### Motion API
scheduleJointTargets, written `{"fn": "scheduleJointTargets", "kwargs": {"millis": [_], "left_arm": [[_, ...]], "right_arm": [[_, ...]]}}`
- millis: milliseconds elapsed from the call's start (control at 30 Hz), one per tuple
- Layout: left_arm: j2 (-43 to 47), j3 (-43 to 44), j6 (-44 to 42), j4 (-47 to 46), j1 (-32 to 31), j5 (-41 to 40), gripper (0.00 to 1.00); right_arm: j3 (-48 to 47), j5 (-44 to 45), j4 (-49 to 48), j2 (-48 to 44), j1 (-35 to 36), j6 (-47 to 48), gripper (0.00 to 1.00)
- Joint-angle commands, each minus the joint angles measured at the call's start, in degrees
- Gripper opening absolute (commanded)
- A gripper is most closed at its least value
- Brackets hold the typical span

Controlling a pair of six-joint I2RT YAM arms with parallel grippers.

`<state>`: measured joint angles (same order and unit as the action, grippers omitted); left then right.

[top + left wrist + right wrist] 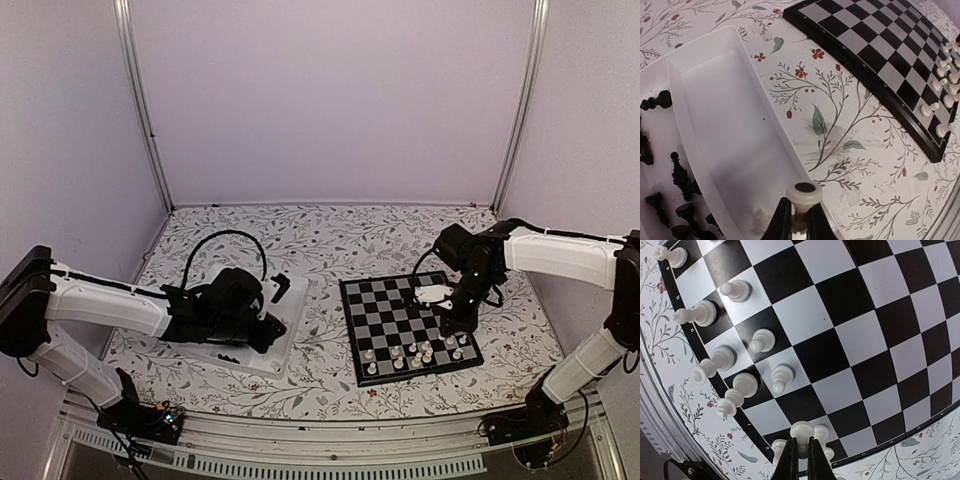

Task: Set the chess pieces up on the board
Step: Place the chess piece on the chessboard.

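Floral print covers the counter (pixel 330 240) between plain lilac walls (pixel 330 100). The flat checked board (pixel 385 300) lies right of centre, and a smooth white tray (pixel 735 130) at left holds black chessmen (pixel 680 175). The left claw (pixel 799 220) grasps a pale piece (pixel 803 195) above the tray's rim. The right claw (pixel 802 455) pinches a white piece (pixel 802 432) by the board's border, near standing white chessmen (pixel 762 340).

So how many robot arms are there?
2. The left arm is over the plastic tray, the right arm over the chessboard. None seem hidden.
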<state>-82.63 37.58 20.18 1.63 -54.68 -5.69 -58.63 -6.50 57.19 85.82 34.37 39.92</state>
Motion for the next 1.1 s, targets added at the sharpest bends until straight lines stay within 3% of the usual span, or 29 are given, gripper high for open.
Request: {"fn": "scheduleJointTargets", "kwargs": {"millis": [0,367,600,733,900,1067], "left_arm": [[1.7,0.0,0.4,0.7,0.9,-0.9,0.0],[2.0,-0.5,0.5,0.7,0.9,-1.3,0.0],[1.6,-0.4,0.4,0.5,0.9,-1.1,0.0],[1.3,0.0,0.2,0.7,0.9,-0.9,0.0],[1.3,0.5,-0.3,1.0,0.9,-0.1,0.0],[0.9,2.1,-1.8,2.0,0.8,4.6,0.0]], "right_arm": [[0.9,0.9,-2.5,2.6,1.6,-1.2,0.03],[2.0,2.1,-3.8,5.7,2.4,-1.7,0.04],[1.9,0.8,-3.9,5.6,2.4,-1.9,0.1],[2.1,0.6,-4.1,5.6,2.4,-2.0,0.15],[0.1,-0.7,-3.1,4.1,2.3,-3.0,0.31],[-7.0,-6.7,0.4,1.7,0.8,-2.0,0.35]]}}
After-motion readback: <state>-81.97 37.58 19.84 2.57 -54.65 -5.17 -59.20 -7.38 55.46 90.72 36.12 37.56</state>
